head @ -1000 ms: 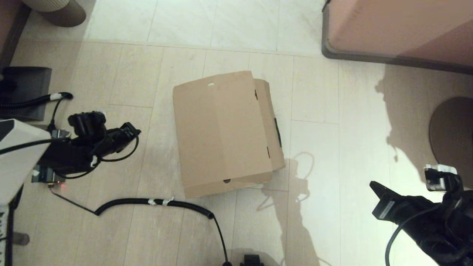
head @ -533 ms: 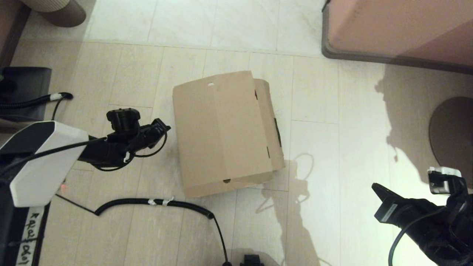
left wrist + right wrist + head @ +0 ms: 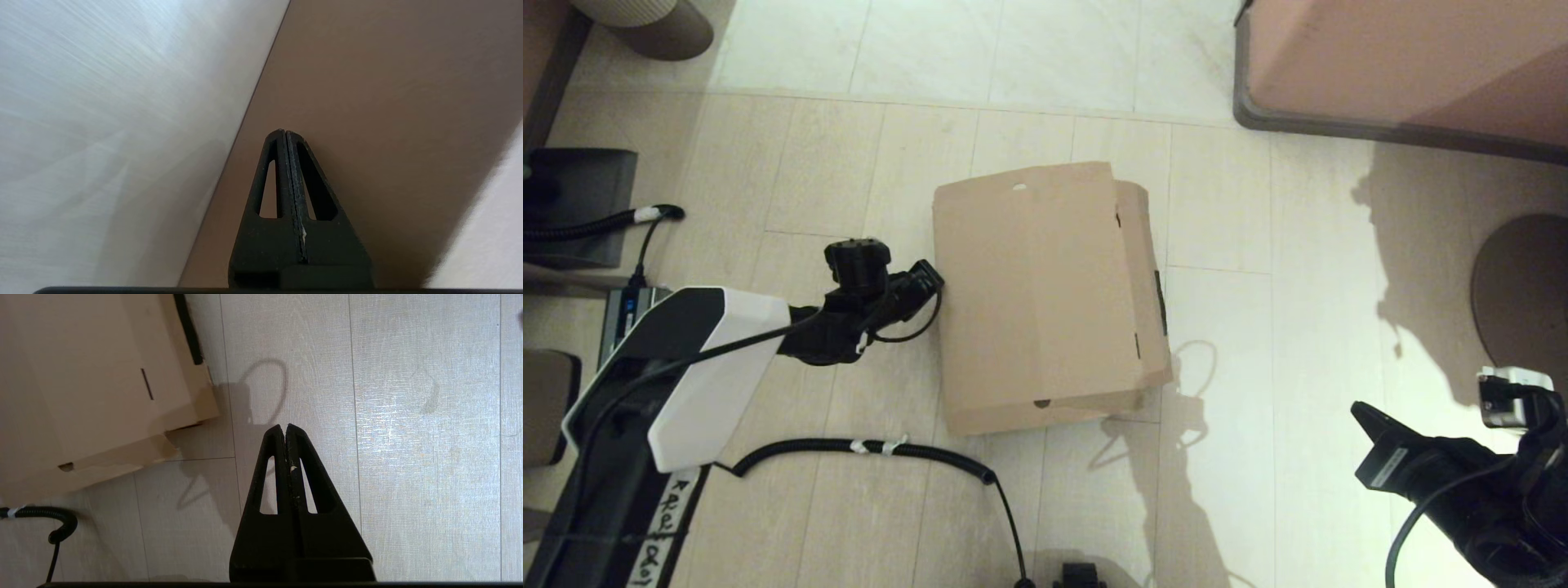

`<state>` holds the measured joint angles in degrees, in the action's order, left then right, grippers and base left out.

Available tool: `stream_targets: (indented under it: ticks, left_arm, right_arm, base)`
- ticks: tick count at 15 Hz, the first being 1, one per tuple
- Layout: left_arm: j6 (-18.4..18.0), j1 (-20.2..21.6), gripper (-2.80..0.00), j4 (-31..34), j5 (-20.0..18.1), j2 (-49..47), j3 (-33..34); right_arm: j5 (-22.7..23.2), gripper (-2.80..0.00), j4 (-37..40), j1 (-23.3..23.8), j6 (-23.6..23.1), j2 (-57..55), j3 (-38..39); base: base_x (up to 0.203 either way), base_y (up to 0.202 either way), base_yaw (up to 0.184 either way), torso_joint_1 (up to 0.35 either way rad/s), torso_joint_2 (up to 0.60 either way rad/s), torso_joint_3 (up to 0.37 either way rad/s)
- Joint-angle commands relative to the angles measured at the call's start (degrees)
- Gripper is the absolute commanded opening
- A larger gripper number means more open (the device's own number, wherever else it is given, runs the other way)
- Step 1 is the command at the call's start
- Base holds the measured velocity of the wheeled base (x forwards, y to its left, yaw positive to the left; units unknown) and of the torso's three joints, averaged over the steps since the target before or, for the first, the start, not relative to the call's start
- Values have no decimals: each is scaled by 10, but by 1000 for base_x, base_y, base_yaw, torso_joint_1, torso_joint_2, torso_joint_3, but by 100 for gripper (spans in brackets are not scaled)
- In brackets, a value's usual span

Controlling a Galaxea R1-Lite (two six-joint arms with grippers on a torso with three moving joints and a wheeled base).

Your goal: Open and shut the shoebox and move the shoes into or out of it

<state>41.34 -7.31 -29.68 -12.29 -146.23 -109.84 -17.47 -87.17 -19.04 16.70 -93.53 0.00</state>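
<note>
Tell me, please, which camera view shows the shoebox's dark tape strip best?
The head view: it shows the whole closed shoebox with the tape strip on its right-hand flap. The right wrist view catches only part of the strip at one corner. The left wrist view shows just a plain cardboard wall beyond the shut left gripper.

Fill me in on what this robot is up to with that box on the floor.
The left gripper, fingers shut, is pressed against the left side of the closed shoebox on the floor; the box has slid a little to the right over the last second. The right gripper, also shut, hangs idle over bare floor to the box's right. No shoes are in sight.
</note>
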Motion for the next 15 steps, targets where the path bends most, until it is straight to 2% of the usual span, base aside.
stream_targets:
  ticks: [1, 3, 6, 8, 11, 13, 15]
  left_arm:
    - [2, -3, -280, -4, -1, -8, -4]
    - [3, -10, -280, -8, 0, 1, -3]
    - [5, -40, -280, -16, 27, 16, -3]
    - [3, -57, -280, -54, 35, 18, -3]
    - [2, -73, -280, -59, 55, 26, 0]
    - [2, -70, -280, -56, 65, 61, 43]
    - [2, -62, -280, -58, 65, 131, 132]
  right_arm:
    - [-2, -280, -5, 0, 4, 0, 8]
    - [-3, -280, -5, 0, 5, 0, 8]
    - [-4, -280, -5, 0, 19, 0, 8]
    - [-18, -280, -5, 0, 23, 0, 8]
    - [-23, -280, -5, 0, 30, 10, 8]
    - [-24, -280, 0, 0, 25, 48, 8]
    - [-24, -280, 36, 0, 13, 109, 8]
  base:
    - [0, 0, 0, 0, 0, 0]
    - [0, 0, 0, 0, 0, 0]
    - [0, 0, 0, 0, 0, 0]
    - [0, 0, 0, 0, 0, 0]
    - [0, 0, 0, 0, 0, 0]
    - [0, 0, 0, 0, 0, 0]
    - [0, 0, 0, 0, 0, 0]
